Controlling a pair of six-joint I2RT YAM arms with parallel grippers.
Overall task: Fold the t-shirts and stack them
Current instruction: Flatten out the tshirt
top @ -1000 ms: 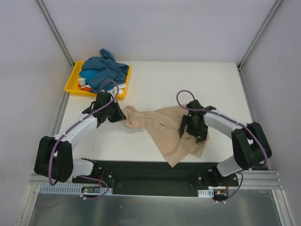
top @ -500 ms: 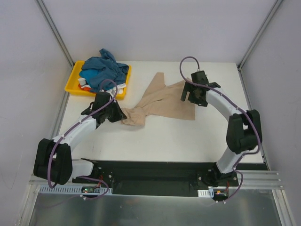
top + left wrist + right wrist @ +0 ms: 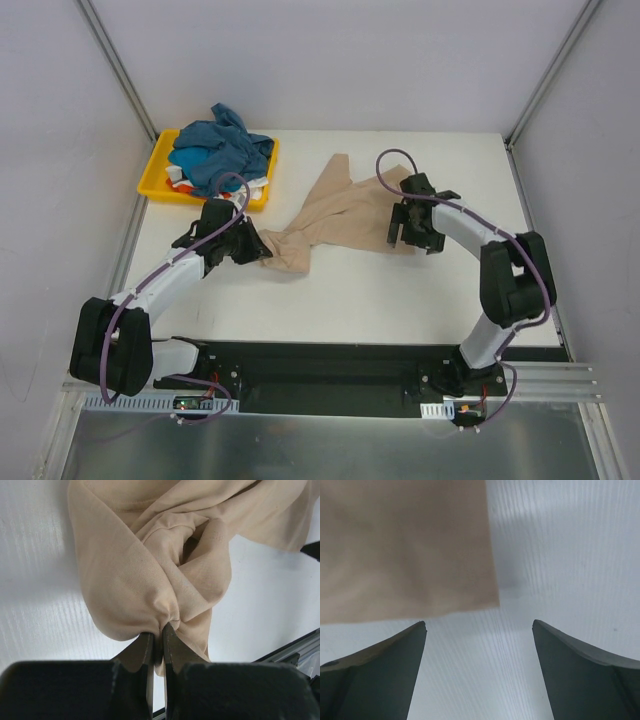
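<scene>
**Left gripper pinches the beige shirt, right one gapes wide**

Over at the far left corner of the desk [image 3: 350,290] sits the yellow tray [image 3: 152,182], and it's loaded: the teal-blue t-shirt [image 3: 215,150] is heaped on top and spills over the rim, with scraps of white and orange-red cloth [image 3: 180,180] peeking out underneath. Just in front of the tray comes the left arm, and its left gripper [image 3: 156,630] is clamped tight on a bunched fold of the beige-tan t-shirt [image 3: 335,215]. From the wrist you see cloth gathered into a knot right between the two fingers, nearly no gap there.

From that pinch the beige shirt runs rumpled across the middle of the desk, fanning toward the back right, one pointed flap aimed at the rear. It lies well apart from the tray.

On to the right side: the right gripper [image 3: 479,624] hangs over the shirt's right edge, fingers spread far apart, gripping nothing. Its wrist view shows a straight edge and corner of the shirt just beyond the fingertips, bare desk between them
</scene>
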